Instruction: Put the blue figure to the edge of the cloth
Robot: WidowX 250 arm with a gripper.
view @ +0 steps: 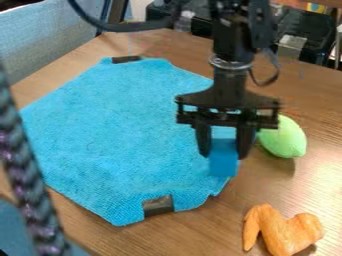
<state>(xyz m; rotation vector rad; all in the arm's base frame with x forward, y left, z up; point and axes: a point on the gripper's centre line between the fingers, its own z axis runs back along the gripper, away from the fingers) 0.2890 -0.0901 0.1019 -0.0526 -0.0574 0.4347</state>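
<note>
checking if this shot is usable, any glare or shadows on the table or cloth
In the camera view, pale glare on the wooden table at right, between the green object and the orange object; soft shadows below the green object and at the orange object's lower right; blue cloth fairly evenly lit, without strong glare.

A brown wood-grained table (107, 240) is standing in the room, its surface catching a soft sheen of light towards the right. Pale blue upholstery (43, 45) is rising beside its far left edge, and darker blue fabric (13, 227) is showing near its near left corner. Beyond the far edge, black clutter (308, 27) is crowding together, too blurred to identify.
</note>
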